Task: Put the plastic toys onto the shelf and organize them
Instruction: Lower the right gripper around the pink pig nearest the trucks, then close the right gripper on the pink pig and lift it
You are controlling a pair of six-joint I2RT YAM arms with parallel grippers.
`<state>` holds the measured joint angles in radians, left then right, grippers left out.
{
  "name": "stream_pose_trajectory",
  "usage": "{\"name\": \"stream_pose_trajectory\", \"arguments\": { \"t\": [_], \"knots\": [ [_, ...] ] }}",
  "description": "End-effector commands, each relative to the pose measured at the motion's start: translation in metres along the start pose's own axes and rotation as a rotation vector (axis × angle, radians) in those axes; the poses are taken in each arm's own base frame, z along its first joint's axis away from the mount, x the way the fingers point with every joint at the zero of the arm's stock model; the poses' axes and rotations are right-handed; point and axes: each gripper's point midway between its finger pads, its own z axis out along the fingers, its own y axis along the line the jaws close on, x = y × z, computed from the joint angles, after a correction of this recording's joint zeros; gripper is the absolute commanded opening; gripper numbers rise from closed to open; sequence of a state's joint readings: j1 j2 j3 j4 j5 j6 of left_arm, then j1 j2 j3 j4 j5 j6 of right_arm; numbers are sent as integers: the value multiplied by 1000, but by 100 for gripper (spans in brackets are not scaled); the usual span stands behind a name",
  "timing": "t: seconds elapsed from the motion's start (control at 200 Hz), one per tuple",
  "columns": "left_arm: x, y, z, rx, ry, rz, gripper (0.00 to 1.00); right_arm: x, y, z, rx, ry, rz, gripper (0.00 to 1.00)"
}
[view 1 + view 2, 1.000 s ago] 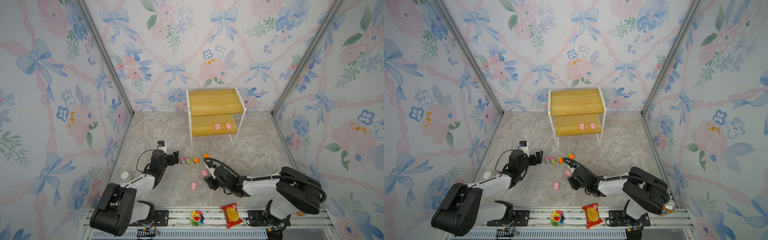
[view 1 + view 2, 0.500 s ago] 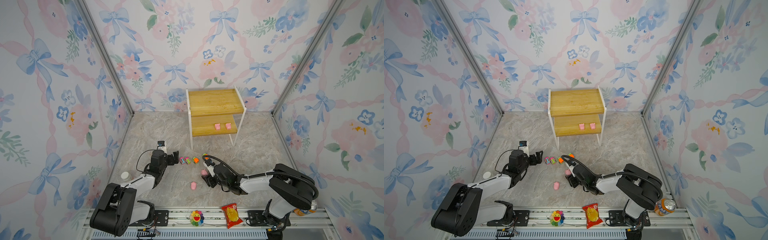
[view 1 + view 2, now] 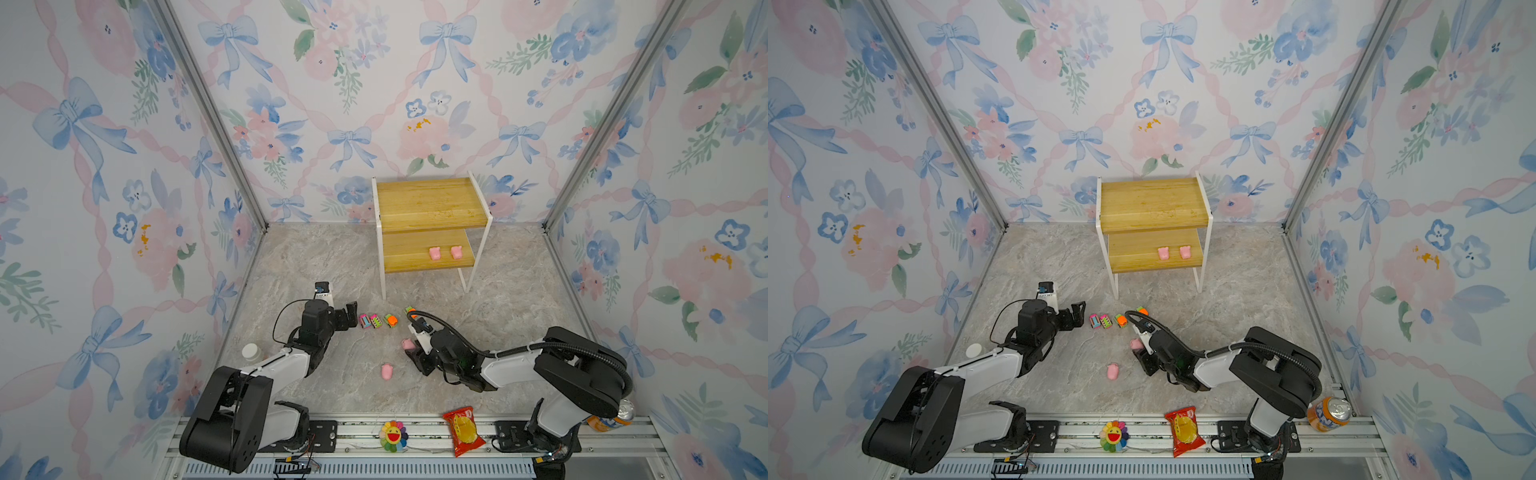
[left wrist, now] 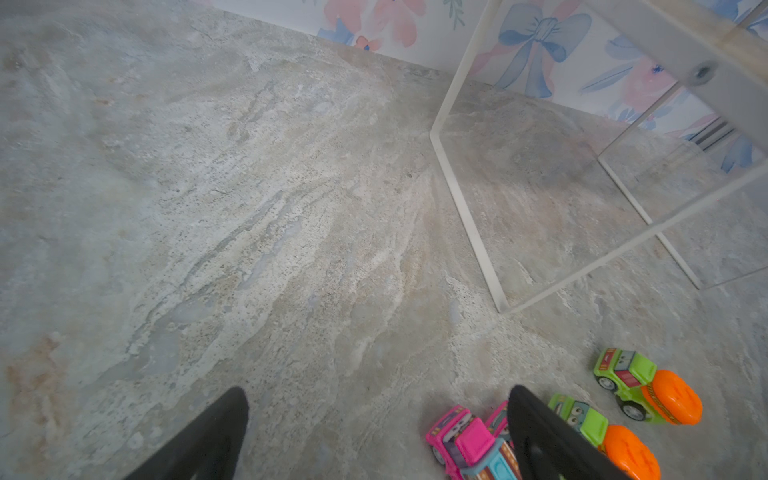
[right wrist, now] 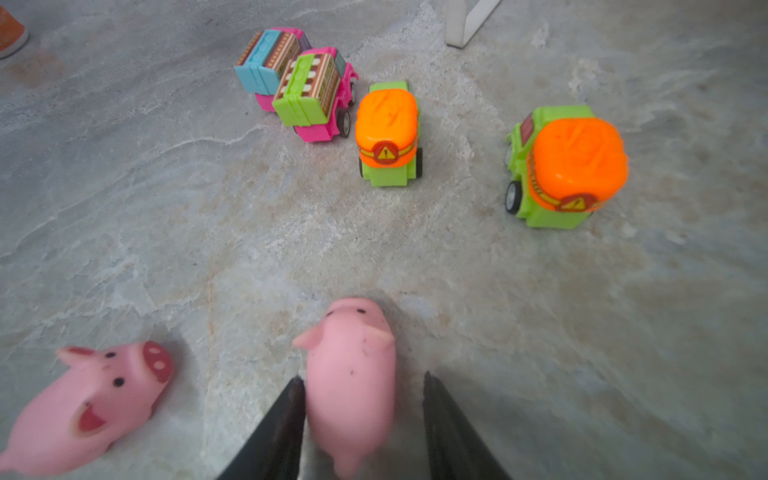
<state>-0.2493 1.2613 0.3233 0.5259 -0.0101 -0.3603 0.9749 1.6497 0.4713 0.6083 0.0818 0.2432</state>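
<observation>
Eased forward, right hand (image 5: pixel 362 378) now straddles pink pig (image 5: pixel 349 353), jaws not yet clamped; left hand (image 4: pixel 377 390) hangs open.

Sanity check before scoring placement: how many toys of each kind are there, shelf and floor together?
Pink pigs: 4, 2 of them on the shelf
Pink cars: 2
Green cars with orange tops: 2
Total: 8

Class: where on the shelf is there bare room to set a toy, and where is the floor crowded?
Free: the shelf's whole top board; the lower board left of the two pigs. Crowded: the floor around the four cars.
</observation>
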Motion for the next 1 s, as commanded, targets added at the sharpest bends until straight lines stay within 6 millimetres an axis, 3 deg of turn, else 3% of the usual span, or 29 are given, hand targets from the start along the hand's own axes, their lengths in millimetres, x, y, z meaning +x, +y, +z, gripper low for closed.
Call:
{"name": "stream_pose_trajectory", "arguments": {
  "t": [0.0,0.465,0.495,0.995],
  "knots": [
    [-3,-3,-1,4,-11,0,98,26,-6,-1,6,81,9,45],
    [-5,-4,-3,6,-18,0,98,23,-2,0,-6,85,-3,33],
    [-4,-3,-3,5,-17,0,98,13,0,-4,-13,57,0,33],
    [-5,-3,-5,4,-23,-2,98,-17,4,-19,-9,0,-4,32]
  ]
}}
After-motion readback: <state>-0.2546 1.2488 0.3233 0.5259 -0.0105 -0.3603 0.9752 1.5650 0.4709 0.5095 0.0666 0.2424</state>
